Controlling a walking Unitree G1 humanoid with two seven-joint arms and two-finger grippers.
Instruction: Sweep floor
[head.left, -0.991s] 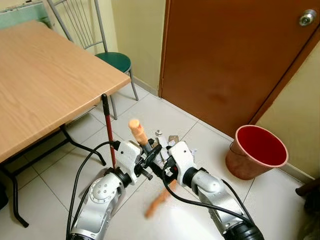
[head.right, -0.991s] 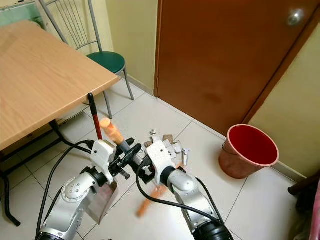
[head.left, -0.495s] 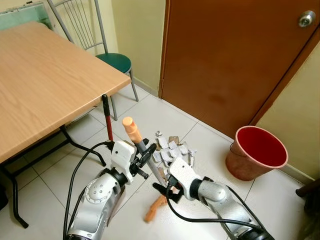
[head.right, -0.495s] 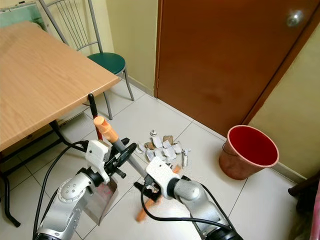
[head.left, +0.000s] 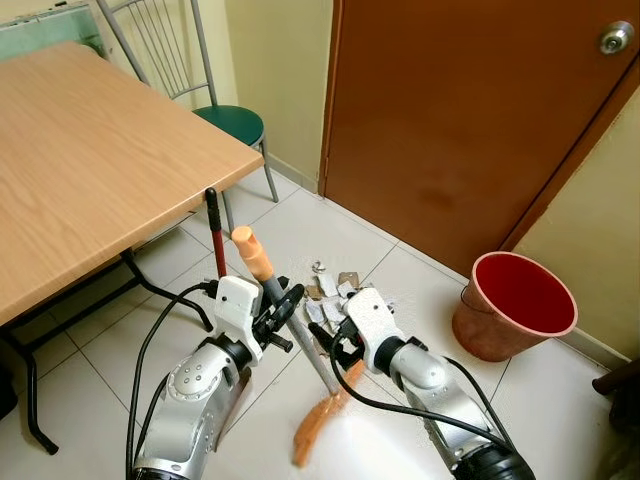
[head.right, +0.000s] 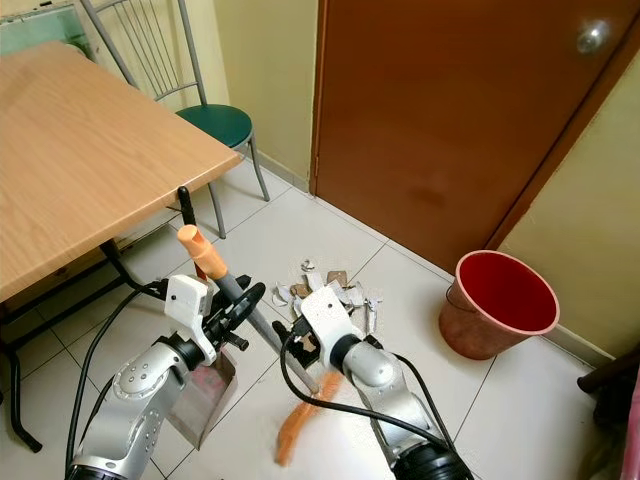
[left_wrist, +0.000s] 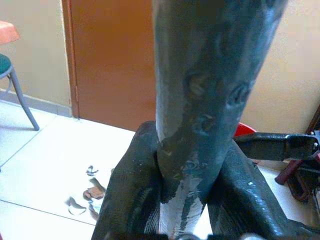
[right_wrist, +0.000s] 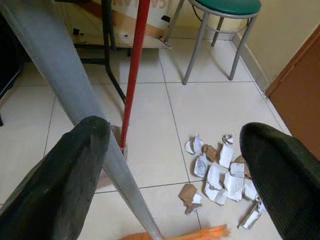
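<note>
From the head, the left gripper (head.left: 283, 312) is clamping the grey shaft of the broom (head.left: 300, 345) just below its orange grip, its bristles lying on the tiles near the robot. The right gripper (head.left: 335, 335) is sitting beside the lower shaft, fingers spread apart. Scraps (head.right: 340, 293) are lying on the floor just beyond the grippers, the bucket (head.left: 515, 305) far right by the door (head.left: 450, 120). A dustpan (head.right: 205, 395) is standing left, under the table (head.left: 90, 160), the chair (head.left: 215, 110) beyond.

In the left wrist view, both fingers (left_wrist: 132, 195) are pinching the shaft.

In the right wrist view, wide-open fingers (right_wrist: 60, 175) are close to the shaft, scraps lying between them.
</note>
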